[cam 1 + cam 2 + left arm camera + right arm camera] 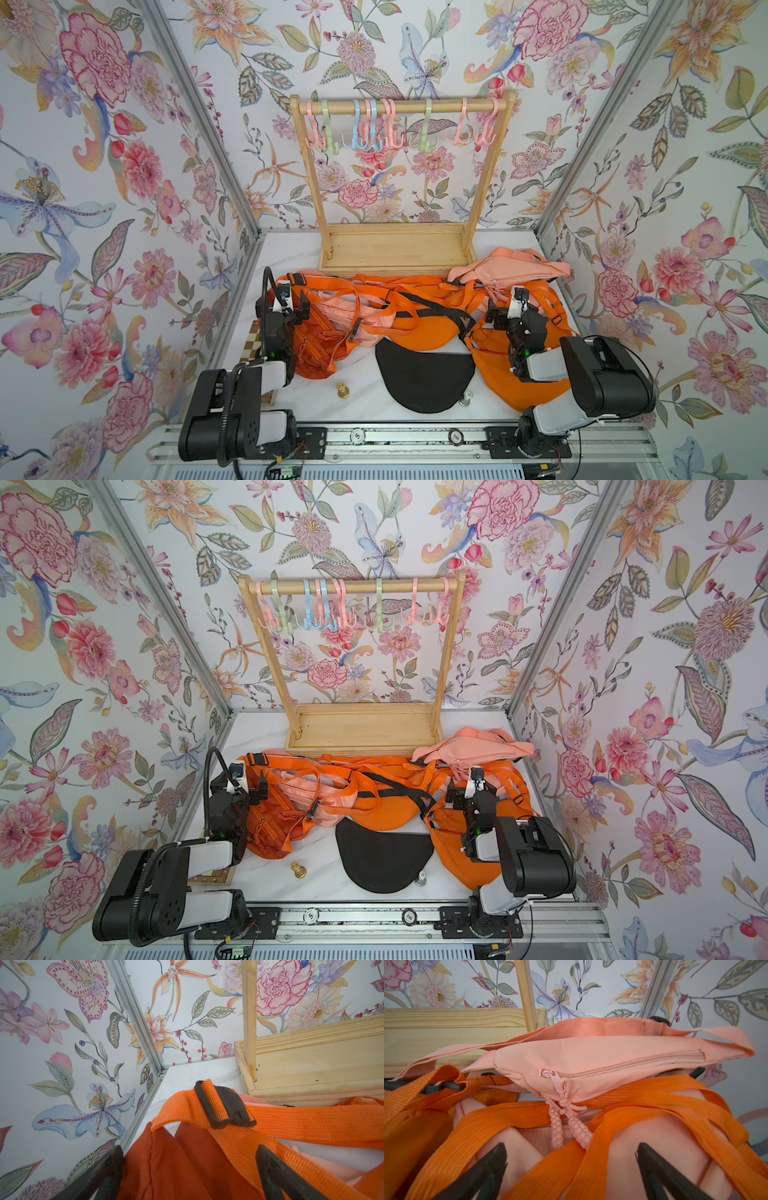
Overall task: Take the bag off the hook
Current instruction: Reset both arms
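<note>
A wooden rack (399,107) (353,587) stands at the back, and its pastel hooks (460,124) carry nothing. Several bags lie heaped on the table in front of it: orange bags (419,332) (374,808), a pink bag (511,266) (602,1057) on top at the right, and a black bag (424,374) at the front. My left gripper (284,309) (189,1148) is open just above an orange bag (166,1167) and its strap (291,1122). Open too, my right gripper (513,316) (570,1145) hovers over orange straps (529,1167) below the pink bag. Neither holds anything.
A gold pawn (342,390) and a silver pawn (465,399) stand near the black bag. A checkered board (254,336) pokes out under the left arm. Two chips (357,435) lie on the front rail. Floral walls close in on both sides.
</note>
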{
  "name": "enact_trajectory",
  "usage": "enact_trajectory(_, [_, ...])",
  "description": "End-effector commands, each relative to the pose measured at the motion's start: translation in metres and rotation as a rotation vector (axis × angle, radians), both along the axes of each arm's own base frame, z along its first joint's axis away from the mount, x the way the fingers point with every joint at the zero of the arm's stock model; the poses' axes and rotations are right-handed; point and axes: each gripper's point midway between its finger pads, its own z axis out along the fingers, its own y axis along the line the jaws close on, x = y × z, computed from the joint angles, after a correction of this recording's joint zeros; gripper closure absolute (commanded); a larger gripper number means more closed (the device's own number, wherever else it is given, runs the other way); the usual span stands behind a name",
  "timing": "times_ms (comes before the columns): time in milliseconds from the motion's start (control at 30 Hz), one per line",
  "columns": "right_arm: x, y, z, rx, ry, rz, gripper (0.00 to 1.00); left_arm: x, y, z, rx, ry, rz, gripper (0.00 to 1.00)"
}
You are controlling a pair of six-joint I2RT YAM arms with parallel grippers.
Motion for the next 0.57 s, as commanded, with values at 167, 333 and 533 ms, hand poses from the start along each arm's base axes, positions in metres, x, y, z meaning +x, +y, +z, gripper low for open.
enact_trajectory(167, [0.007,0.007,0.014,-0.03,-0.046,0.032,0.01,0.002,-0.026,0.011,-0.091,-0.085,-0.123,0.0])
enact_trajectory(333, [0.009,0.013,0.013,-0.033,-0.039,0.066,0.01,-0.01,-0.025,-0.005,-0.085,-0.11,-0.119,0.0])
enact_trajectory(533, [0.017,0.004,0.008,-0.016,0.008,0.02,0.01,0.004,-0.014,-0.013,-0.1,-0.066,-0.044,0.0])
